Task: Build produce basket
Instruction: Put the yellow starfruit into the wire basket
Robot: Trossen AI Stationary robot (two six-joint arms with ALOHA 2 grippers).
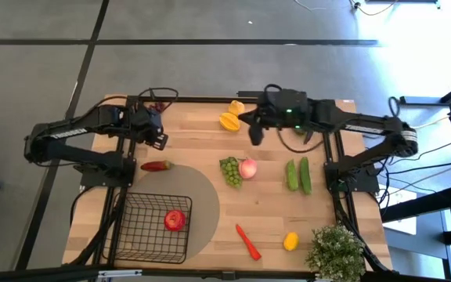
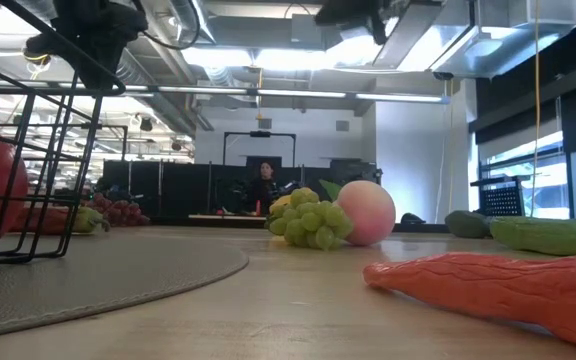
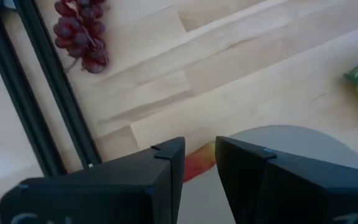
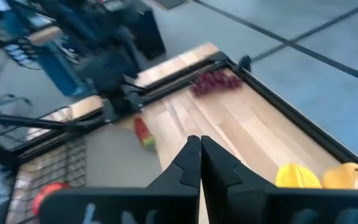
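The black wire basket (image 1: pixel 143 229) sits at the near left on a round tan mat (image 1: pixel 203 192) and holds a red apple (image 1: pixel 175 220). My left gripper (image 1: pixel 159 141) (image 3: pixel 200 155) hovers open, with a narrow gap, above a small red fruit with a green end (image 1: pixel 156 166) (image 3: pixel 197 163). Purple grapes (image 3: pixel 79 31) lie by the far left corner. My right gripper (image 1: pixel 255 135) (image 4: pixel 199 146) is shut in the air beside two yellow fruits (image 1: pixel 229 120) at the far edge. Green grapes (image 1: pixel 230 171) and a pink peach (image 1: pixel 247 168) lie together mid-table.
Two green cucumbers (image 1: pixel 298 174) lie right of centre. A red chili (image 1: pixel 247 241) and a lemon (image 1: pixel 290 240) lie near the near edge, with a bushy potted plant (image 1: pixel 337 251) at the near right corner. A person (image 2: pixel 263 185) shows far back in the room.
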